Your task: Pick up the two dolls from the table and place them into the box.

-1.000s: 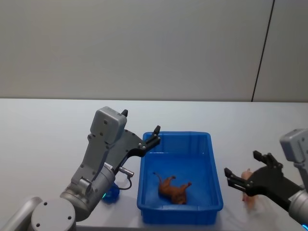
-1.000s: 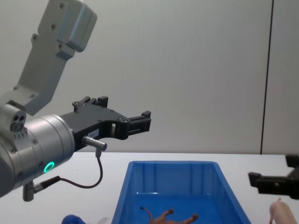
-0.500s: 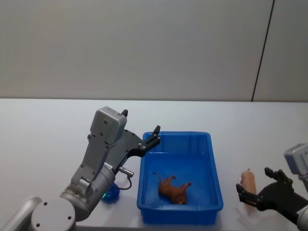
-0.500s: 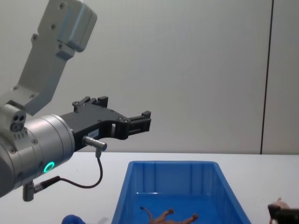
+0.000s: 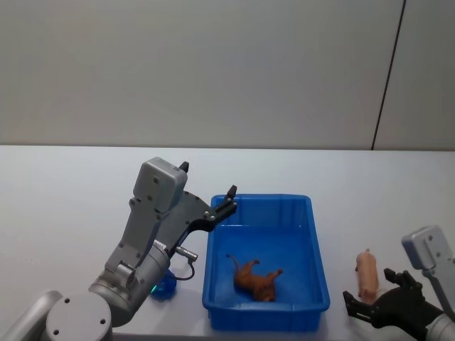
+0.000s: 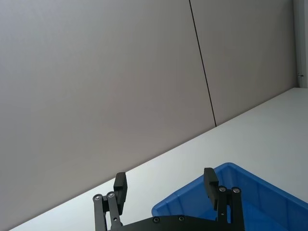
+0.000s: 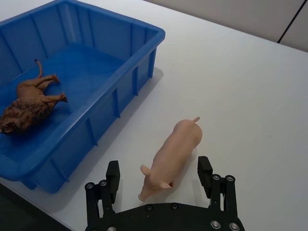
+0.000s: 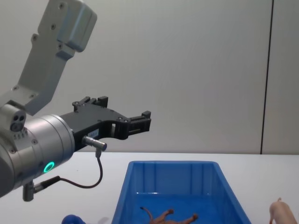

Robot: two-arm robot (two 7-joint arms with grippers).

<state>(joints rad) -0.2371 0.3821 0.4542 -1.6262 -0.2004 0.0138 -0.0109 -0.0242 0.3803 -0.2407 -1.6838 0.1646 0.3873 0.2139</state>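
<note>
A brown long-tailed doll (image 5: 257, 280) lies on its side on the floor of the blue box (image 5: 316, 241), also seen as the doll (image 7: 31, 103) in the box (image 7: 120, 91). A pale pink pig doll (image 5: 367, 274) lies on the white table (image 5: 71, 213) just right of the box. My right gripper (image 7: 159, 164) is open, low at the near side of the pig (image 7: 173, 154), its fingers flanking the pig's head without touching. My left gripper (image 5: 229, 200) hangs open and empty above the box's far left corner. A blue soft toy (image 5: 165, 285) sits left of the box.
The box (image 8: 173, 164) stands near the table's front edge, with my left arm's grey body (image 8: 37, 149) rising large beside it. Bare tabletop stretches behind the box and to the far right of the pig (image 8: 282, 214). A grey wall closes the back.
My right gripper has dropped and drawn back toward me, from above the pig to its near end. The pig, the brown doll and the left arm have not moved.
</note>
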